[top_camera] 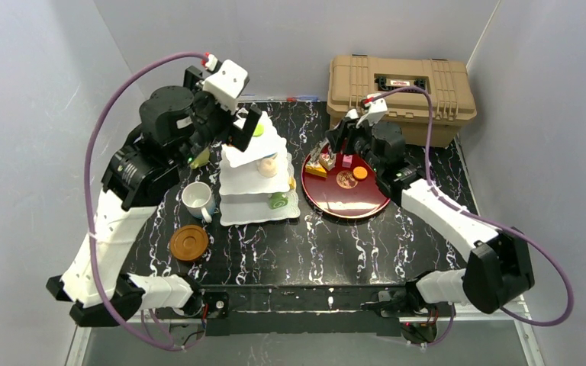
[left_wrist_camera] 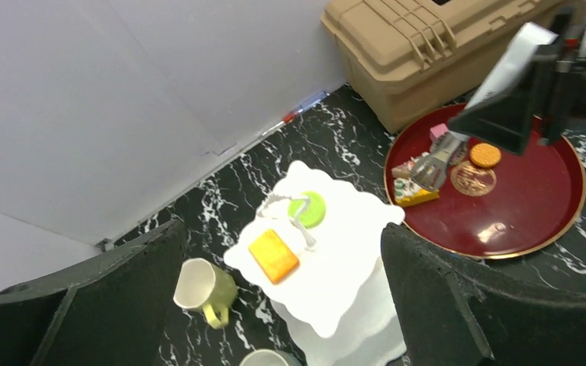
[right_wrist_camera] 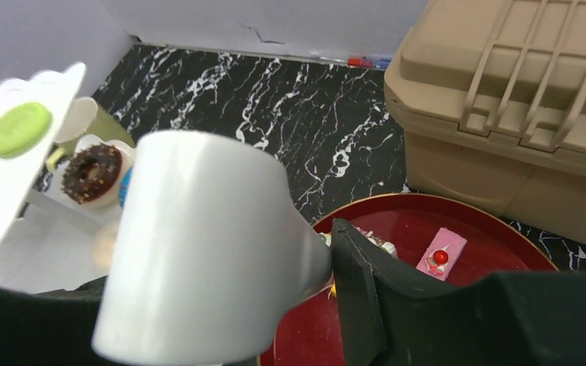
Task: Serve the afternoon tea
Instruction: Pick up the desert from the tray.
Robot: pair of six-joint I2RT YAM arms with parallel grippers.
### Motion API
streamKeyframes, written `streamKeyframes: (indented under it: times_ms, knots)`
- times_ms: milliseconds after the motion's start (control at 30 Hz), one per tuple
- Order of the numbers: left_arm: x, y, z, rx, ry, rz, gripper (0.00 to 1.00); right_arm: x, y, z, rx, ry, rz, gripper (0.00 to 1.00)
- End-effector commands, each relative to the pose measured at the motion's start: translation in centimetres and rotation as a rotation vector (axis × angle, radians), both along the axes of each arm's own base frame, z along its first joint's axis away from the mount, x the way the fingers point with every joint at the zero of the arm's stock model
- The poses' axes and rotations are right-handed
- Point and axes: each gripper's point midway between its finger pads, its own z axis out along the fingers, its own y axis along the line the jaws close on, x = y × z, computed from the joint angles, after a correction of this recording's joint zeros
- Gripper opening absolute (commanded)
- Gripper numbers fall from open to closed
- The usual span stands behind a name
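The white three-tier cake stand (top_camera: 255,183) stands left of centre. Its top tier (left_wrist_camera: 336,267) holds a green round pastry (left_wrist_camera: 309,208) and an orange biscuit (left_wrist_camera: 273,255); a chocolate doughnut (right_wrist_camera: 91,174) lies on a lower tier. My left gripper (top_camera: 246,130) hangs open and empty above the top tier, which shows between its fingers (left_wrist_camera: 442,305). My right gripper (top_camera: 334,141) holds silver tongs (right_wrist_camera: 206,244), whose tips (left_wrist_camera: 433,166) are down among pastries on the red tray (top_camera: 355,204). The white mug (top_camera: 197,200), the yellow-green mug (left_wrist_camera: 202,290) and a brown coaster (top_camera: 188,242) stand left of the stand.
The tan ribbed case (top_camera: 400,95) sits at the back right behind the tray. On the tray lie a pink cake slice (right_wrist_camera: 440,253), an orange cookie (top_camera: 360,173) and a yellow slice (top_camera: 317,169). White walls close in on three sides.
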Motion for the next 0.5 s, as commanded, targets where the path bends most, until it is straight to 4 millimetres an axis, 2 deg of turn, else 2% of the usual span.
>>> streamKeyframes:
  times_ms: [0,100,233,467]
  knots:
    - [-2.2,1.1,-0.6,-0.066,0.05,-0.005,0.98,1.3,1.4,1.5,0.018,-0.124,0.07,0.61]
    - [-2.4,1.3,-1.1,-0.069,0.072,0.005,0.98,1.7,2.2,-0.6,-0.035,-0.106,0.142,0.66]
    - [-2.8,1.8,-1.0,-0.066,0.069,0.009,0.98,2.4,2.6,-2.8,-0.062,-0.079,0.187,0.66]
    - [-3.1,1.8,-0.9,-0.068,0.063,-0.002,0.98,3.2,3.0,-4.6,-0.092,-0.087,0.201,0.65]
